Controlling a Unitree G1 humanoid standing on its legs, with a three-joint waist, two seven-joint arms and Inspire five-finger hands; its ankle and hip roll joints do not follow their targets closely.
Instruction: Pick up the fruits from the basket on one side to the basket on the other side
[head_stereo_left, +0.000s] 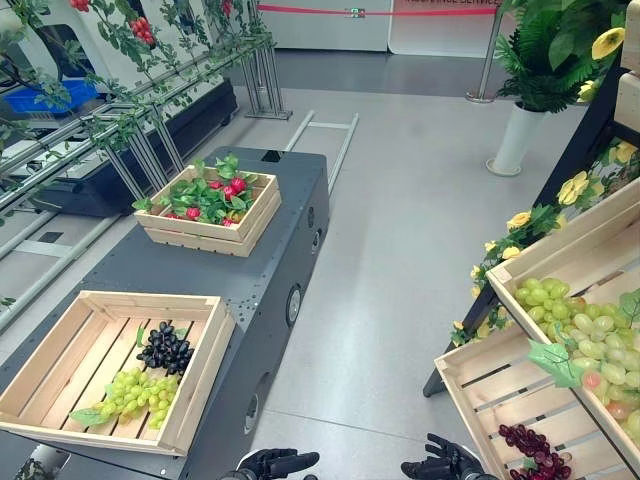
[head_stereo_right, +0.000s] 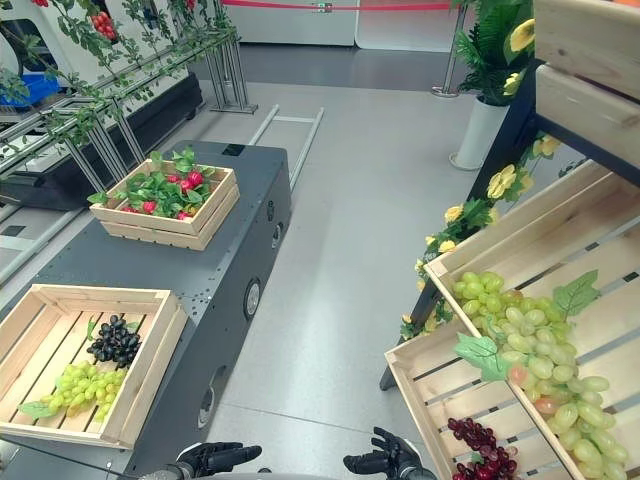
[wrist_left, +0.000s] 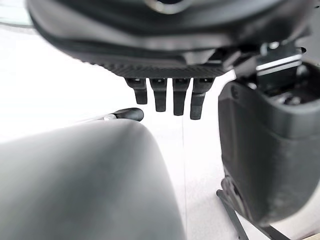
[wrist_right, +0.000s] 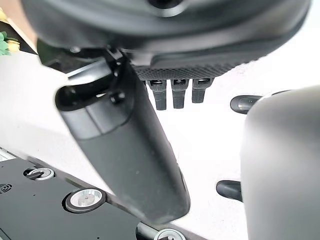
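Both hands hang low at the near edge of the scene, empty: left hand (head_stereo_left: 278, 464) and right hand (head_stereo_left: 440, 464) sit over bare floor between the dark cart (head_stereo_left: 270, 230) and the slanted wooden shelf (head_stereo_left: 575, 260), likely a rest pose before any reach. In the wrist views the fingers of each hand run straight down and relaxed, nothing in either grasp. On the cart's near end sits a light wooden crate (head_stereo_left: 60, 350) holding a dark grape bunch (head_stereo_left: 165, 348) and, just beside it nearer the robot, a green grape bunch (head_stereo_left: 138, 394) with a leaf. On the cart's far end is a smaller crate (head_stereo_left: 205, 232) packed with green leaves and small red fruits (head_stereo_left: 228, 190). Across the floor from the cart, the shelf tilts its crates toward the robot, probably so fruit is easy to see and reach: the upper shelf crate (head_stereo_right: 470, 255) holds a big pile of green grapes (head_stereo_right: 530, 355) with leaves, the lower shelf crate (head_stereo_right: 425, 385) has a dark red grape bunch (head_stereo_right: 482, 445) in its near corner. Nothing is being carried yet; which side is the source I cannot tell.
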